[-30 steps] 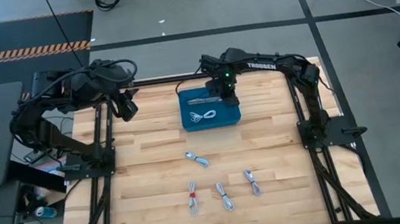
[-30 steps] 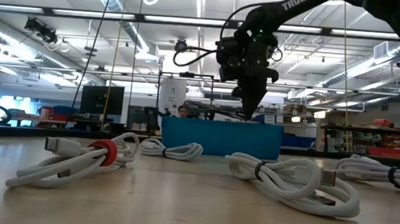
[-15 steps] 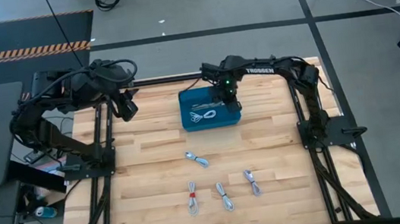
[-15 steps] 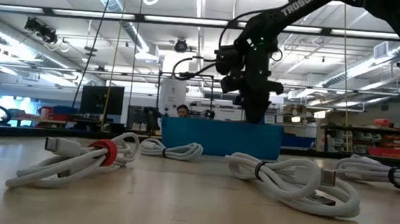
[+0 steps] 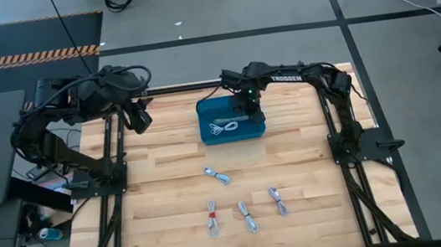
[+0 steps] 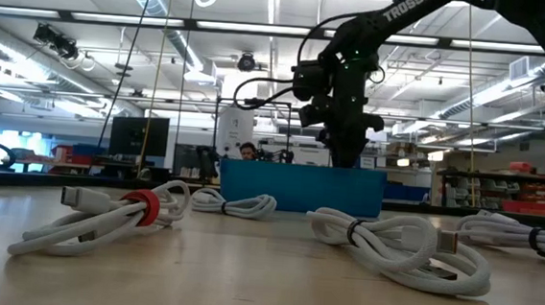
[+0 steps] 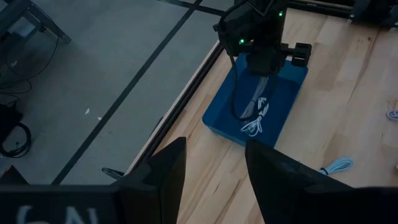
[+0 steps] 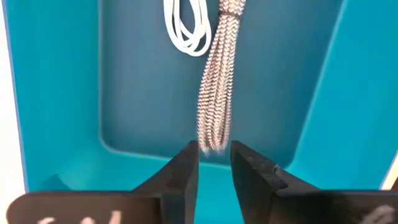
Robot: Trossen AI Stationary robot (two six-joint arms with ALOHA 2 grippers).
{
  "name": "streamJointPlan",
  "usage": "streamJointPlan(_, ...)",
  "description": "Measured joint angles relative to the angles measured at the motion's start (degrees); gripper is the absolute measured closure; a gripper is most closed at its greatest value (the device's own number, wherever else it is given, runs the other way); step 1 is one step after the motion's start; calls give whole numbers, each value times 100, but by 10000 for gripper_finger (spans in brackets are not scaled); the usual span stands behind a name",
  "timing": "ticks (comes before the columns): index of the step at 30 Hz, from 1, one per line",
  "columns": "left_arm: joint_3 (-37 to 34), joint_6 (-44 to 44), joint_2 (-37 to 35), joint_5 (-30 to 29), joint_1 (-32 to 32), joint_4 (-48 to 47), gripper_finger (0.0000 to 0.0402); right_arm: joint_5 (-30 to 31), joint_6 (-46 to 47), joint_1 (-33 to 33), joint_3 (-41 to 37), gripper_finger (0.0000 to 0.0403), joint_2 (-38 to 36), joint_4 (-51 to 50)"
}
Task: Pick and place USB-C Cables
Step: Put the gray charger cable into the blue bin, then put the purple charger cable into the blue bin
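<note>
Right gripper (image 5: 250, 113) reaches down into blue bin (image 5: 204, 108) at far side of table (image 5: 159, 173), fingers (image 8: 185, 168) apart just above end of braided cable (image 8: 217, 93), which lies on bin floor. White cable (image 5: 223, 127) lies coiled on bin floor, just beside braided one. Four more cables on table nearer front: one alone (image 5: 217, 174), then row of three, red-banded (image 5: 211, 218), middle (image 5: 247, 215), right (image 5: 277, 200). Left gripper (image 5: 142, 119) waits at table's left edge, fingers apart, holding nothing.
</note>
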Motion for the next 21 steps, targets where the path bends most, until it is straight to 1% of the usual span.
streamJointPlan(5,0,0,0,0,2,0,230,0,274,21,32,304,0,-84)
streamJointPlan(8,0,0,0,0,0,0,230,-16,520,97,307,313,0,-453)
streamJointPlan(10,0,0,1,0,1,1,230,-153,631,180,585,319,0,-846)
streamJointPlan(14,0,0,1,0,1,0,230,-763,963,421,1368,331,-2,-1693)
streamJointPlan(18,0,1,0,0,0,0,230,-1705,1459,751,2183,339,-11,-2508)
streamJointPlan(20,0,0,0,-2,2,0,230,-1851,1730,982,2478,343,-37,-2819)
streamJointPlan(21,0,0,0,0,2,0,230,-1860,1918,1110,2569,345,-64,-2802)
